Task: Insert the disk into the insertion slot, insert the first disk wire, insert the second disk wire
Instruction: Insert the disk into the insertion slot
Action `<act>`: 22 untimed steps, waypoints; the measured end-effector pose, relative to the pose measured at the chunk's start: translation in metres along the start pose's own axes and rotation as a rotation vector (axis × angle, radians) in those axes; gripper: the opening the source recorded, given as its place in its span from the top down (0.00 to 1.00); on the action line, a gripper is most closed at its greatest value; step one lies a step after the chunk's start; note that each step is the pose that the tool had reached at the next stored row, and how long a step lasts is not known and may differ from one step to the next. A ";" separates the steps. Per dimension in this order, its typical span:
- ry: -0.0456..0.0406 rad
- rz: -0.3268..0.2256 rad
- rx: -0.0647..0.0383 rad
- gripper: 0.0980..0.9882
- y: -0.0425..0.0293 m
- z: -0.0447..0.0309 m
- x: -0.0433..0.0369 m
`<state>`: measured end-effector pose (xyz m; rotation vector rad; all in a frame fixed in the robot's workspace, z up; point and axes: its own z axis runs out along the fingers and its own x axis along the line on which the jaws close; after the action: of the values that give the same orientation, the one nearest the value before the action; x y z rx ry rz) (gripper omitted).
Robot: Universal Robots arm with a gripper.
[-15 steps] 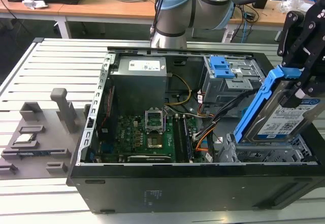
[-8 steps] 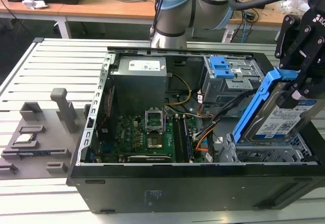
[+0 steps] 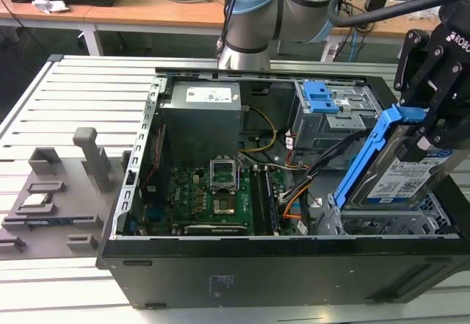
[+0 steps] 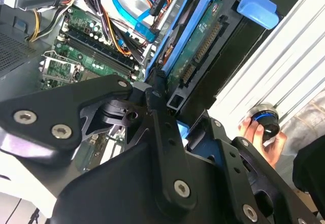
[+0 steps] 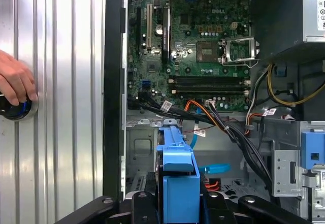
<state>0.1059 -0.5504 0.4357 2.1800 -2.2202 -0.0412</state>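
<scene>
Quick status on the drive install: the fingers (image 4: pixel 157 107) are closing tight on the disk (image 3: pixel 400 173), pinching its blue bracket at the upper end, so it's hanging off them rather than sitting in anything yet. It's hovering at the exterior view's right end of the case (image 3: pixel 257 265), right over the slot (image 3: pixel 389 225).

The bit that matters is the angle. The disk's long axis is running steeply, from the fingers up top down and toward the exterior view's left. So the low free end is pointing into the slot, which is lying straight below it. Can't tell whether that low end is touching the cage or just above it.

In the second wrist view the connector edge is looking bare, so I'd say neither wire is in. The wires (image 5: pixel 223 125) are lying loose just beside the slot, on the motherboard (image 3: pixel 213 192) side.

Also, a person's hand (image 5: pixel 15 84) is resting on a round knob on the tabletop (image 3: pixel 73 96), outside the case.
</scene>
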 end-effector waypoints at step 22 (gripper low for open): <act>0.0004 0.000 0.000 0.70 -0.0009 0.0216 0.0000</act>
<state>0.1059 -0.5504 0.4142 2.1799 -2.2200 -0.0408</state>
